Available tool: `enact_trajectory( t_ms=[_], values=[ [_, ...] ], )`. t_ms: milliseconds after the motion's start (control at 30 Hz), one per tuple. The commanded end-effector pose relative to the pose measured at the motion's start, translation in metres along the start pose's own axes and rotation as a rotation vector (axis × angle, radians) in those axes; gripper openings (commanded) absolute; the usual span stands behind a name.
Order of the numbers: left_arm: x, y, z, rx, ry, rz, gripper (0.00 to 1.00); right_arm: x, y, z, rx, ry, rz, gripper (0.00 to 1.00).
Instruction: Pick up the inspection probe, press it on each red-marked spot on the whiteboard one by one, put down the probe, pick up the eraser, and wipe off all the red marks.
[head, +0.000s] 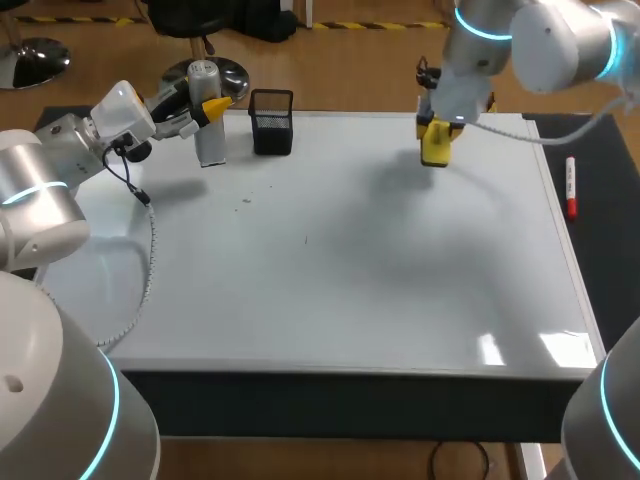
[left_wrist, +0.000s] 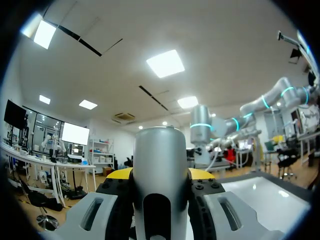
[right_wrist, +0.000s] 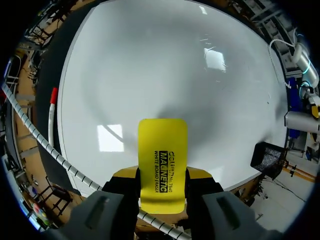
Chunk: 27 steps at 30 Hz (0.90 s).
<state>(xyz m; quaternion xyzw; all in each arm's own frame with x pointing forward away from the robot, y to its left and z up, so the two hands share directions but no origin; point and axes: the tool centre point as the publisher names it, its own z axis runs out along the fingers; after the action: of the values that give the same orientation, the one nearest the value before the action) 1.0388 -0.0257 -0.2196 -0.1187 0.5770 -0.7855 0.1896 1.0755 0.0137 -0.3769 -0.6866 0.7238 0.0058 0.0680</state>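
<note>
The inspection probe (head: 208, 128), a silver-grey cylinder, is held upright in the air above the whiteboard's far left corner. My left gripper (head: 212, 108) is shut on it; in the left wrist view the probe (left_wrist: 160, 170) fills the gap between the yellow fingertips (left_wrist: 118, 174). My right gripper (head: 437, 128) is shut on the yellow eraser (head: 435, 145) at the board's far right. The eraser (right_wrist: 162, 160) sticks out flat from between that gripper's fingers, over the whiteboard (right_wrist: 165, 65). I see no red marks on the whiteboard (head: 330, 260), only a few tiny dark specks (head: 246, 200).
A black mesh pen holder (head: 272, 122) stands on the far edge beside the probe, also seen in the right wrist view (right_wrist: 268, 159). A red-capped marker (head: 571, 187) lies on the dark mat to the right of the board. A cable (head: 148, 250) hangs from my left arm.
</note>
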Motion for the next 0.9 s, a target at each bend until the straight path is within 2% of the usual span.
enact_trajectory(
  t_ms=[33,433,667,900],
  values=[
    [0.0,-0.001,0.0,-0.002,0.0,0.0,0.0,-0.025,-0.036,0.01,-0.072,0.02,-0.022,0.0],
    [0.0,-0.001,0.0,-0.002,0.0,0.0,0.0,-0.079,-0.06,0.023,-0.092,0.009,-0.094,0.0],
    [0.0,-0.001,0.0,-0.002,0.0,0.0,0.0,-0.102,-0.073,0.03,-0.107,-0.002,-0.092,0.0],
    [0.0,-0.001,0.0,-0.002,0.0,0.0,0.0,-0.13,-0.074,0.038,-0.129,-0.003,-0.065,0.0]
  ],
)
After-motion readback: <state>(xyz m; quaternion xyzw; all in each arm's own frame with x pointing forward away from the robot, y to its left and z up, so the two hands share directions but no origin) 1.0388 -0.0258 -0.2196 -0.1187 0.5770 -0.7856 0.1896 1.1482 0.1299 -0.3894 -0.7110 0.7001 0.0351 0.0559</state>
